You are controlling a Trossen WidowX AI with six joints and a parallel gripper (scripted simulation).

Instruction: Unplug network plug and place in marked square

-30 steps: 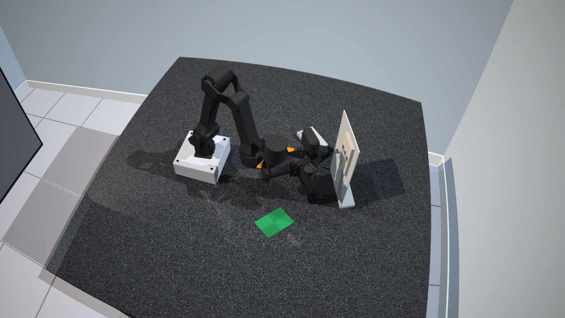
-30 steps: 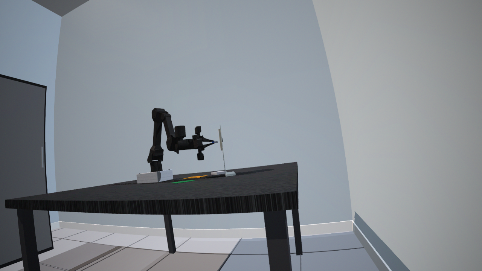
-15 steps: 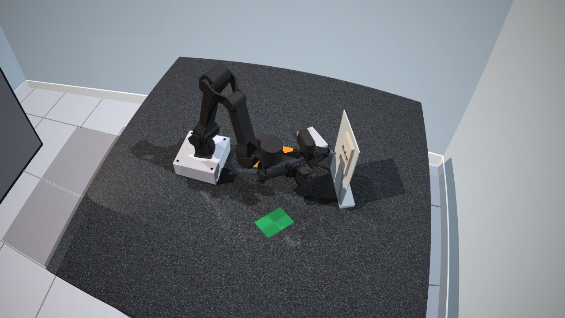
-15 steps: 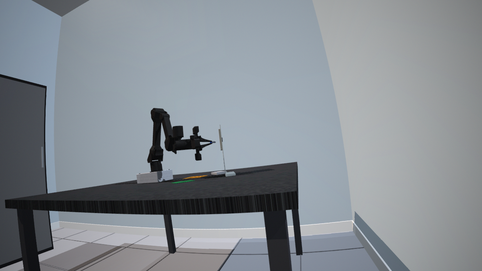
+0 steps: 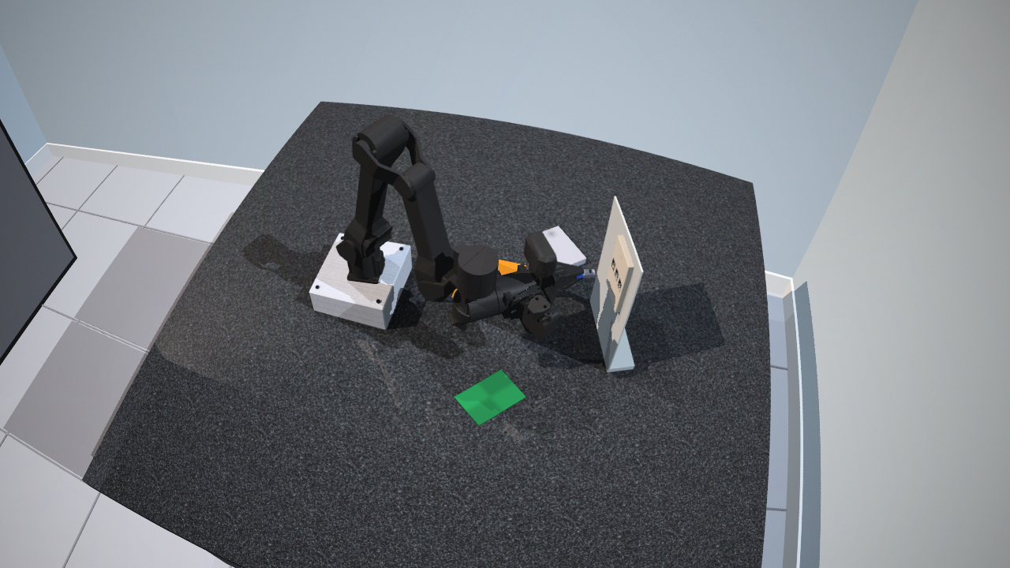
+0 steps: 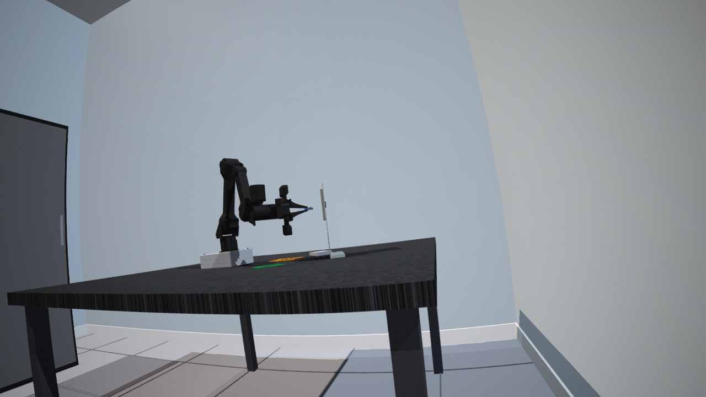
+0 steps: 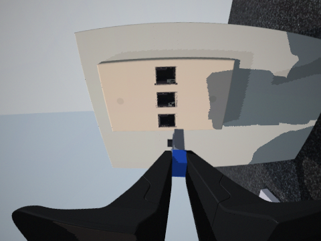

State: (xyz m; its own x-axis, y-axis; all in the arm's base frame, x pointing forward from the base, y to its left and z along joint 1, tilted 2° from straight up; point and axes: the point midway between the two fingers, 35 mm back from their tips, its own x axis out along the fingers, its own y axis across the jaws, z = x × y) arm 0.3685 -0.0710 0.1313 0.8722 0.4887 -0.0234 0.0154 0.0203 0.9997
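The network plug [image 5: 589, 271] [image 6: 310, 208] [image 7: 179, 164] has a blue rear body and a grey front. My gripper [image 5: 578, 276] [image 6: 305, 209] [image 7: 177, 156] is shut on its blue body. The plug is out of the socket, its grey front facing the panel [image 5: 616, 220] [image 7: 134, 43] across a small gap. The beige faceplate [image 6: 322, 204] [image 7: 134, 84] has three dark sockets in a row, all empty in the wrist view; the nearest socket [image 7: 166, 120] is just beyond the plug. A green square [image 5: 490, 397] [image 6: 268, 266] and an orange square [image 5: 507, 267] [image 6: 286, 259] lie on the table; the arm partly hides the orange one.
A low white block [image 5: 562, 244] [image 6: 318, 253] [image 7: 267, 195] lies beside the panel. The panel's pale foot [image 5: 621, 358] [image 6: 337, 255] rests on the table. The arm's white base [image 5: 353, 304] [image 6: 217, 259] stands behind the gripper. The green square is off to the arm's side.
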